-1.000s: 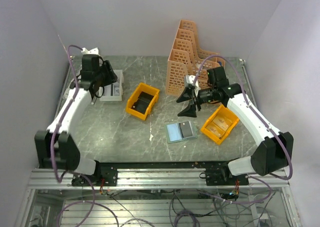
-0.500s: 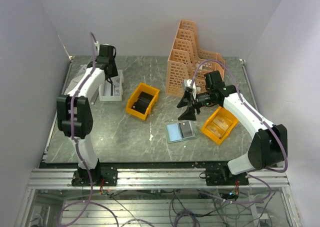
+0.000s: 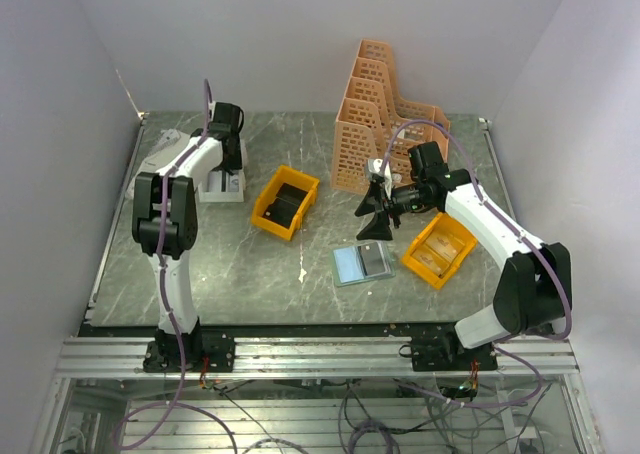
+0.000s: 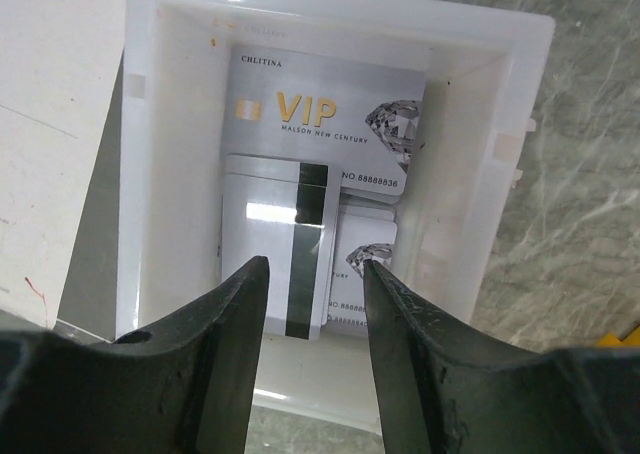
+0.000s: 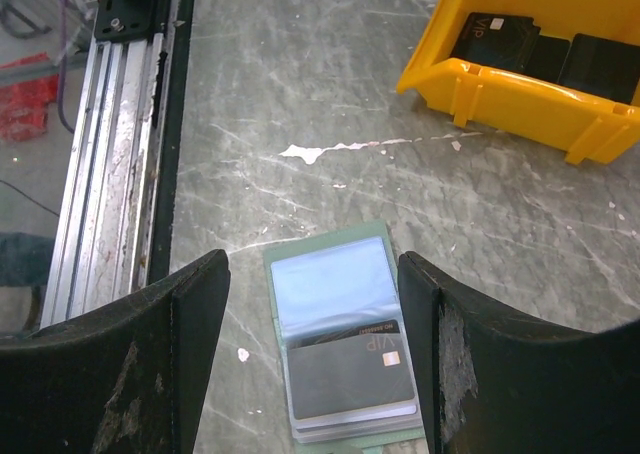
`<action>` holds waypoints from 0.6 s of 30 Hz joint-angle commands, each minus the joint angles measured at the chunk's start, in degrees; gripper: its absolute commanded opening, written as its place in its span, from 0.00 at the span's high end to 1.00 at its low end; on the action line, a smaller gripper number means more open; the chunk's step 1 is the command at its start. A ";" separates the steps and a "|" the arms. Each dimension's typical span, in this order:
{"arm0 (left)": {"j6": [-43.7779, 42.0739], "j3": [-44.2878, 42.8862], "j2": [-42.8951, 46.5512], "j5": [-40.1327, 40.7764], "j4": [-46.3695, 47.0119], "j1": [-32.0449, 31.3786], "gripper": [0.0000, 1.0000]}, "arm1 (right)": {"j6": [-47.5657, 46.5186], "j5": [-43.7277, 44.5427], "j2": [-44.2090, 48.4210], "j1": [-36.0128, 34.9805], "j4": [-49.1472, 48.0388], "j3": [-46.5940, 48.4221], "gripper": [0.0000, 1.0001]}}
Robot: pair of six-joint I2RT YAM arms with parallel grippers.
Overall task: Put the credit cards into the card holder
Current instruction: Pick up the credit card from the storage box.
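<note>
The card holder (image 3: 360, 263) lies open on the table, grey-green with clear bluish pockets. In the right wrist view it (image 5: 335, 304) holds a dark VIP card (image 5: 355, 374) in its near pocket. My right gripper (image 3: 375, 212) is open and empty, above and just behind it (image 5: 312, 264). My left gripper (image 3: 225, 166) is open and empty over a white box (image 3: 222, 184). In the left wrist view the gripper (image 4: 315, 264) hangs above several silver VIP credit cards (image 4: 325, 124) in the box (image 4: 470, 174); one card (image 4: 275, 264) lies stripe side up.
A yellow bin (image 3: 285, 202) with dark cards (image 5: 500, 39) stands left of the holder. Another yellow bin (image 3: 438, 249) with tan cards is to its right. An orange file rack (image 3: 385, 119) stands at the back. A white paper (image 4: 50, 124) lies beside the box.
My left arm has lowered its gripper over the white box. My right gripper has moved slightly down and stays open.
</note>
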State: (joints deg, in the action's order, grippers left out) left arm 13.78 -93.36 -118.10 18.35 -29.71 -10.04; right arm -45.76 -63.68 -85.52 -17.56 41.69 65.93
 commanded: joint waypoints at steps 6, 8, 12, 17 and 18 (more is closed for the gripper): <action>-1.94 -1.31 -3.51 -1.97 1.11 1.04 0.43 | -1.69 -1.18 -1.51 0.51 1.59 0.34 0.32; -1.96 -1.21 -3.81 -1.79 1.60 1.15 0.42 | -1.70 -1.21 -1.62 0.51 1.56 0.34 0.32; -1.91 -0.77 -4.24 -2.19 2.46 1.64 0.42 | -1.79 -1.53 -1.81 0.50 1.66 0.34 0.32; -1.84 1.14 -3.61 -2.76 4.77 1.95 0.44 | -2.22 -1.79 -2.22 0.51 2.35 0.53 0.32; -1.84 1.45 -3.44 -2.92 5.26 1.95 0.45 | -2.24 -1.84 -2.27 0.51 2.47 0.65 0.32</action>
State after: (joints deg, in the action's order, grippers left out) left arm 12.43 -93.23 -121.84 17.10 -28.10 -8.75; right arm -46.78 -63.96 -87.05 -17.41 43.07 65.93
